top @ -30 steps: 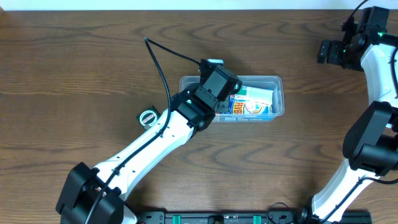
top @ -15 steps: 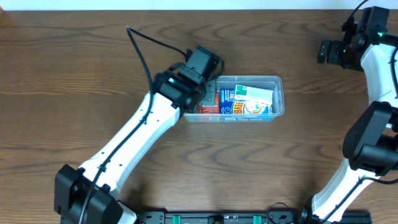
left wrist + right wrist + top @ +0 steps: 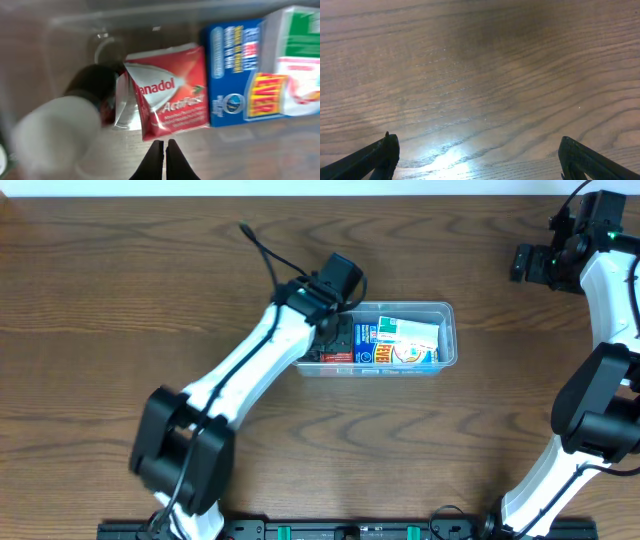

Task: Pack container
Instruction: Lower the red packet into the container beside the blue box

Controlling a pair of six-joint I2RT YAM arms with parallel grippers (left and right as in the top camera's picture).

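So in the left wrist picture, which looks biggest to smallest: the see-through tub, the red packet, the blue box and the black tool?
1. Clear container: its walls run around everything else.
2. Red packet and blue box: they look about alike, so no ranking.
3. Left tool: only its thin shut tips show.

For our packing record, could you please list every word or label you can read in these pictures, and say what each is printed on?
"anadol" and "ActiFast": on the red packet; the start of the first word is cut off.
"FEVER": on the blue box, running sideways.
Small print on the blue box, and everything on the green and white box: too blurred to read.
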